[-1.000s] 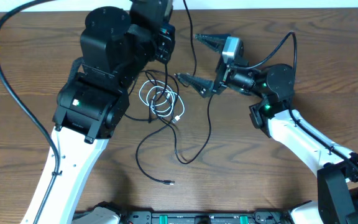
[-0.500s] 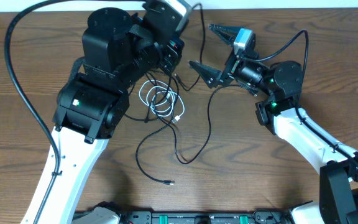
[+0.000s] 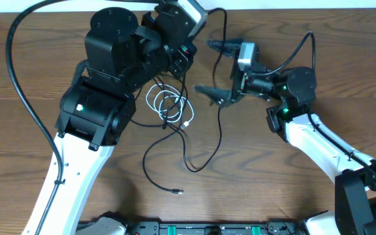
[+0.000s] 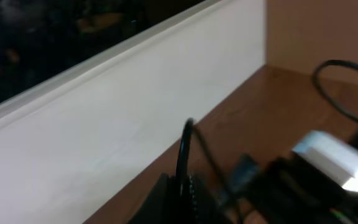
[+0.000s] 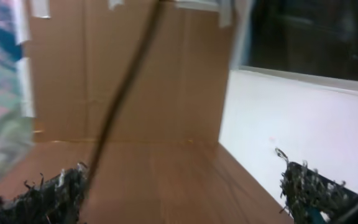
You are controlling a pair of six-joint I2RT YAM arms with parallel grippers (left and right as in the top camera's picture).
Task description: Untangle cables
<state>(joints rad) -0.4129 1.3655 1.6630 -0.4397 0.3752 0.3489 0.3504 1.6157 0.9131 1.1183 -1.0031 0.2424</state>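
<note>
Left wrist view: left gripper (image 4: 180, 188) is clenched on a black cable (image 4: 183, 149), which stands straight up out of the fingers at bottom centre (blurry frame, but the cord clearly sits between them). Overhead can't confirm this, since the arm's own body hides those fingers.

Overhead: the same cable arcs over the top centre of the frame, drops past the right gripper (image 3: 212, 68) and trails to a loop at lower centre of the table (image 3: 260, 196). The right gripper's jaws are spread wide, one finger high and one low, gripping nothing.

Right wrist view adds this: the cable runs as a diagonal blur from top centre down to just beside the fingers (image 5: 48, 196) at lower left. Can't tell if it touches.

White cable (image 3: 168, 104) lies coiled mid-frame, right of the left arm, with black cord crossing it. Second black cable (image 3: 143, 163) curves from that knot to a plug end at lower centre.
</note>
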